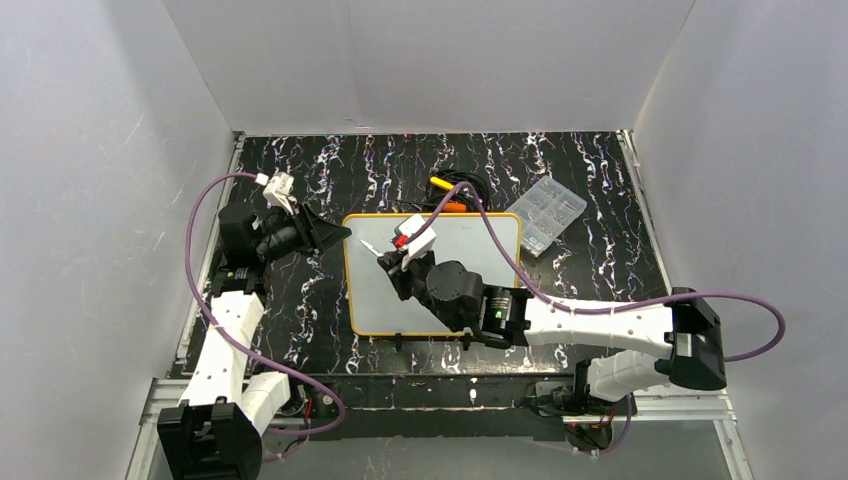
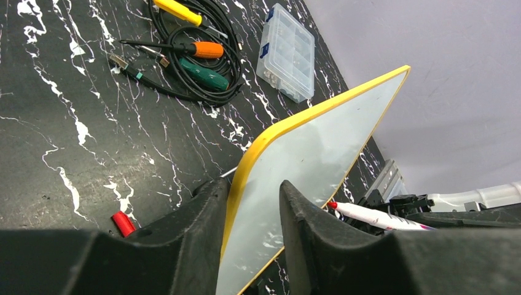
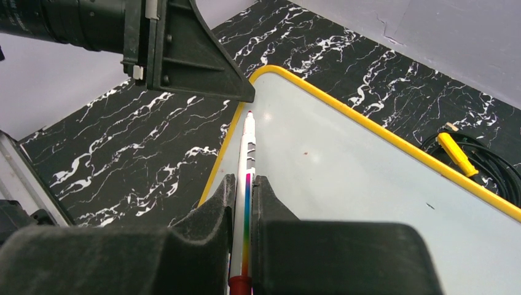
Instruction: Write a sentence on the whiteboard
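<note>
The whiteboard (image 1: 375, 300) stands propped up in the middle of the black marble table, with a glossy white face and a yellow rim. No lettering of the sentence shows on it; I see only a tiny red speck. My left gripper (image 1: 343, 236) is at the board's far left corner. In the left wrist view its fingers (image 2: 255, 184) are partly open in front of the rim of the board (image 2: 307, 141). My right gripper (image 1: 393, 263) is over the board and shut on a white marker (image 3: 248, 141). The marker's red tip is in the air by the left gripper.
A clear plastic box (image 1: 545, 212) sits off the board's far right corner. A coil of black cable with orange and yellow screwdrivers (image 1: 450, 195) lies just beyond the far edge. A red marker cap (image 2: 123, 222) lies on the table by the left fingers. White walls surround the table.
</note>
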`<state>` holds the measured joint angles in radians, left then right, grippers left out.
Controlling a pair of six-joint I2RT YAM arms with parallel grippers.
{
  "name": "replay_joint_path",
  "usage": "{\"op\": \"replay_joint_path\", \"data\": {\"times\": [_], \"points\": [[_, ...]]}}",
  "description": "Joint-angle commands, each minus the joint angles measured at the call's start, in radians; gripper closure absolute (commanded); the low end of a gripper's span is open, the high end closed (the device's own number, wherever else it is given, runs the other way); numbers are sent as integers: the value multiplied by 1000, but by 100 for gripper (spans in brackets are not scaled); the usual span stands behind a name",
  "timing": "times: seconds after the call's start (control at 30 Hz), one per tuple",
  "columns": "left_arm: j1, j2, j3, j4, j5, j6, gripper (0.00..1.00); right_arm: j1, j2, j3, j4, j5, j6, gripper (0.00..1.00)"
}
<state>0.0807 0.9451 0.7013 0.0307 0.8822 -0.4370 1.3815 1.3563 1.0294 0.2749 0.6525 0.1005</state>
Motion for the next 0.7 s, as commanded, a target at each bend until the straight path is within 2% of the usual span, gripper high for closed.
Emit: {"op": "replay_joint_path", "data": {"times": [0.0, 0.67], "points": [[-10, 8, 15, 13, 10, 18, 71, 1, 27, 64, 80, 41, -37, 99], [-25, 12, 12, 8, 6, 33, 90, -33, 109, 92, 119, 51, -71, 99]]}}
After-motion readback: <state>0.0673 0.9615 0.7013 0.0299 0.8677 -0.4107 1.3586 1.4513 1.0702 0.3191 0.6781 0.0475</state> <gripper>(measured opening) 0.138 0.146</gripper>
